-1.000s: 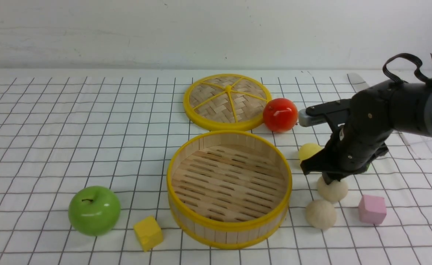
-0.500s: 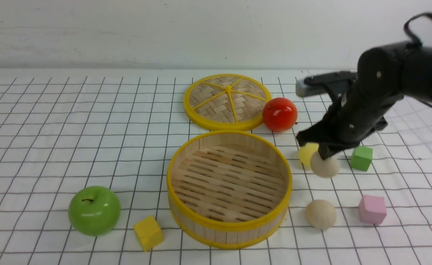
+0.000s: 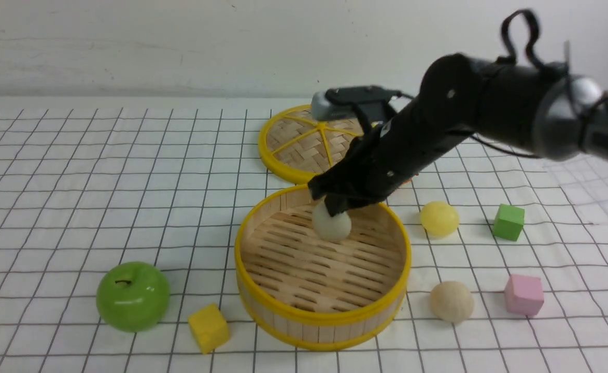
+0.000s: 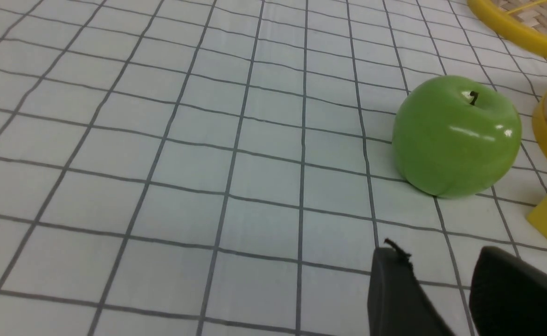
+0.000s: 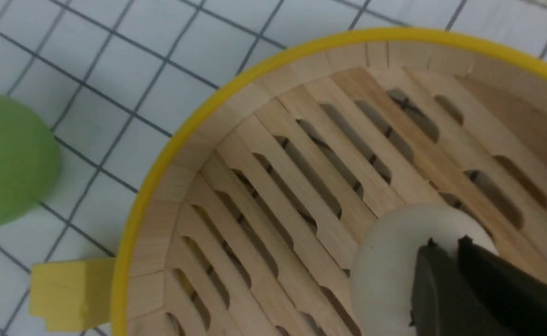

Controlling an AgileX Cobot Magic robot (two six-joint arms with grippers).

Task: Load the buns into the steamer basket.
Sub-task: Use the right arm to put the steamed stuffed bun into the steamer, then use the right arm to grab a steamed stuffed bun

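1. My right end effector (image 3: pixel 335 206) is clenched on the white bun (image 3: pixel 331 225), gripping it from the top. In the right wrist view both fingers (image 5: pixel 434 280) press into it, close together.
2. The white bun is inside the ring of the steamer basket (image 3: pixel 322 317), toward the far wall. I cannot tell whether it touches the slotted floor.
3. The yellow bun (image 3: pixel 439 218) lies on the bench (image 3: pixel 75 181) right of the basket, near it but not touching.
4. The cream bun (image 3: pixel 451 301) is also on the bench, right of the basket's front edge, with the pink cube (image 3: pixel 524 295) near it on its right.
5. The green cube (image 3: pixel 508 221) is right of the yellow bun, apart from it.
6. The lid (image 3: pixel 296 147) lies flat behind the basket, partly covered by my right arm.
7. The green apple (image 3: pixel 132 296) and yellow cube (image 3: pixel 208 328) are front-left of the basket, with the cube between the apple and the basket.
8. My left end effector (image 4: pixel 439 254) is released, fingers apart and gripping nothing, low over the bench near the green apple.
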